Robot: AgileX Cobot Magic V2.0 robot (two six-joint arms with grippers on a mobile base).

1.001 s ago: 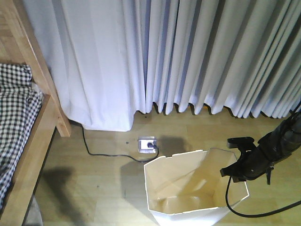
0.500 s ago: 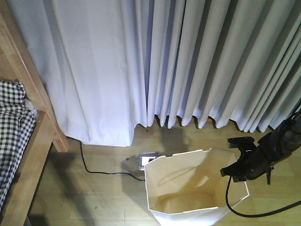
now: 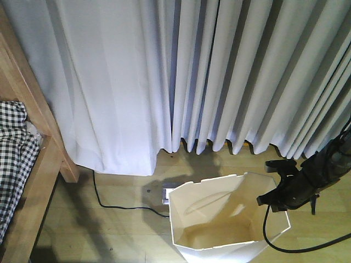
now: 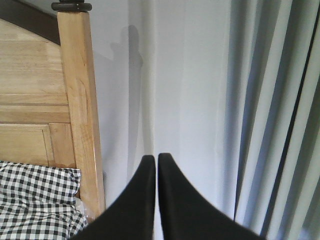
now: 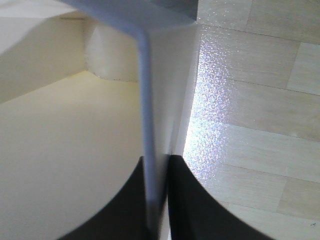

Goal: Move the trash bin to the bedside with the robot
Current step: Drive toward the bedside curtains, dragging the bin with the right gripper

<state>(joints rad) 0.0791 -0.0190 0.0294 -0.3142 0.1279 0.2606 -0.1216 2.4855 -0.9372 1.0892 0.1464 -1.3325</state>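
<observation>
The white trash bin [image 3: 219,219] stands on the wooden floor at the bottom centre, its cream inside showing. My right gripper [image 3: 274,201] on the black robot arm [image 3: 318,172] is shut on the bin's right rim. In the right wrist view the thin bin wall [image 5: 147,125] runs between the two fingers, one inside and one outside [image 5: 159,200]. The bed [image 3: 33,164] with its wooden frame and checked cloth [image 3: 13,148] is at the left edge. My left gripper [image 4: 155,161] is shut on nothing, pointing at the curtain beside the bed post [image 4: 80,110].
White curtains [image 3: 192,76] hang across the whole back, down to the floor. A floor socket [image 3: 170,193] with a black cable [image 3: 109,204] lies just behind the bin, partly hidden by it. A black cable [image 3: 296,246] trails from the right arm.
The whole view has shifted: the bed has slid further left and the curtain closer. The socket is now partly hidden behind the bin. The right gripper keeps its hold on the rim.
</observation>
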